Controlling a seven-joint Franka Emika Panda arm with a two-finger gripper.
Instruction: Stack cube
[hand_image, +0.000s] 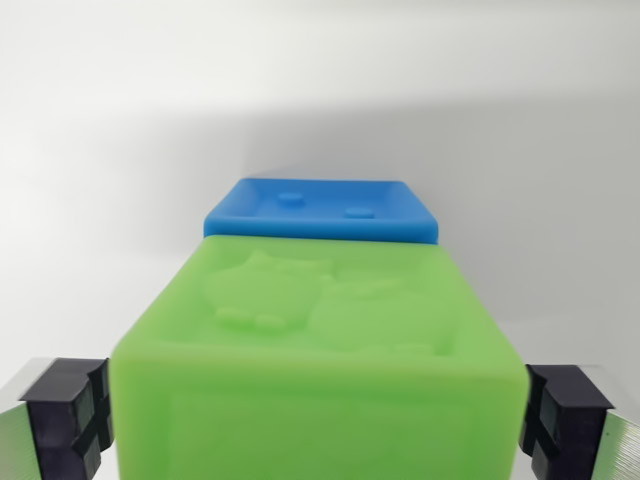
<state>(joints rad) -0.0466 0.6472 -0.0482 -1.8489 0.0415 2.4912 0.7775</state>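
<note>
Green cube (320, 380) between end effector (320, 420) pads — touching both.

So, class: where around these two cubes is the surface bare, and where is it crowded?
Bare: the white surface beyond the blue cube and on both sides of it. Crowded: the green cube fills the space between the claw pads.

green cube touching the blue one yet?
Cannot tell. In the wrist view the green cube overlaps the blue cube's near edge, hiding any gap.
</note>
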